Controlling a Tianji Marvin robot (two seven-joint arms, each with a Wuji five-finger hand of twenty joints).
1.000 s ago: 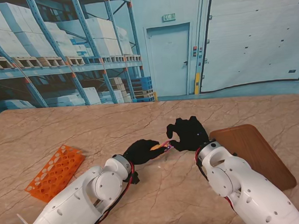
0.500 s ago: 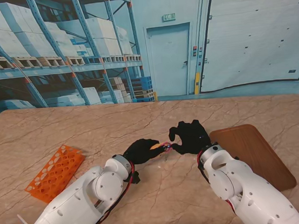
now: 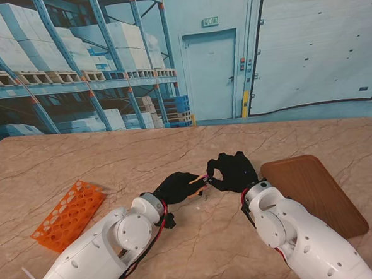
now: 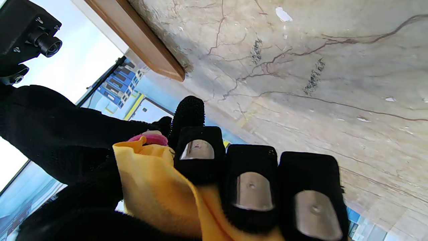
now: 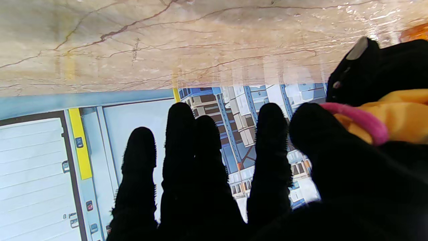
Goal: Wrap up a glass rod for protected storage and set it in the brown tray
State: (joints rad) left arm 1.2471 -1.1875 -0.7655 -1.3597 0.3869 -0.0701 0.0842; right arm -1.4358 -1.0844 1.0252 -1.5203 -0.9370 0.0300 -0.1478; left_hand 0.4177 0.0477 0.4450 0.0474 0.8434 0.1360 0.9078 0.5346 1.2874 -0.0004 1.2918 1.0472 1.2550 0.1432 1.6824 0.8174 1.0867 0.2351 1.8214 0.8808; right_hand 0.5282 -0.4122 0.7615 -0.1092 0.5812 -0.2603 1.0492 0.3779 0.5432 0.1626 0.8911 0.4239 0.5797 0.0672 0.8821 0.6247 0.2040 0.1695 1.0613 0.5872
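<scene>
On the left of the bench (image 3: 111,157) lies an orange rack (image 3: 68,214), and its holes look empty. The left hand (image 3: 178,187) is closed around a yellow cloth bundle (image 4: 157,187) with a pink band (image 5: 359,121) at its end; the glass rod itself is not visible. The right hand (image 3: 233,171) meets this end, thumb against the pink band, the other fingers (image 5: 180,150) bent. The brown tray (image 3: 315,191) on the right holds nothing.
</scene>
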